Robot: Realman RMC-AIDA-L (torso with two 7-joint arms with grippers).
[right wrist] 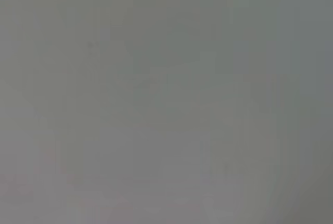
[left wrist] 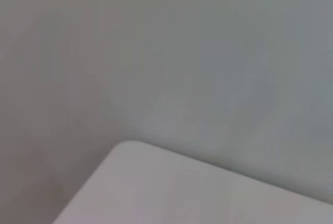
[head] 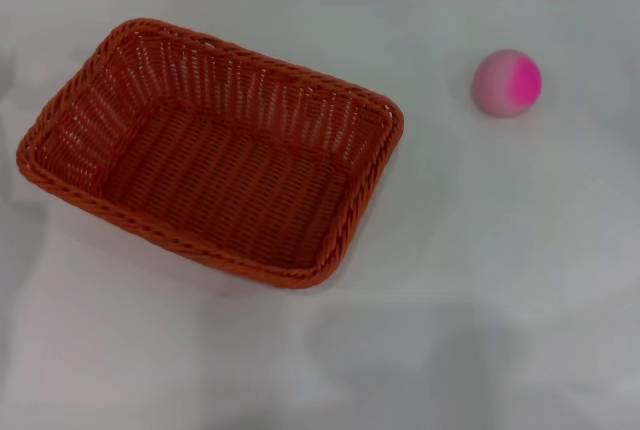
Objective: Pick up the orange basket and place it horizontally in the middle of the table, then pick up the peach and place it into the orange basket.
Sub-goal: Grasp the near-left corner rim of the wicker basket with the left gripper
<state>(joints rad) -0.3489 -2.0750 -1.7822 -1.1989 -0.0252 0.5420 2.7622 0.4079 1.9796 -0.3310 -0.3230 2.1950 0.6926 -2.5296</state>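
Orange basket (head: 210,155), peach (head: 507,82) show only in head view; left wrist view shows a table (left wrist: 208,193) corner. No jaws visible, so I cannot tell their state.

Setting: staged test bench, probably a lab. Evidence: plain white worktop (head: 520,280), bare apart from two props (orange basket (head: 215,155), peach (head: 507,82)); blank grey surround beyond its rounded corner; no household clutter.

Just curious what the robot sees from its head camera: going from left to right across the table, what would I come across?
The orange basket, sitting at an angle and empty → a stretch of bare white table → the peach, farther back on the right.
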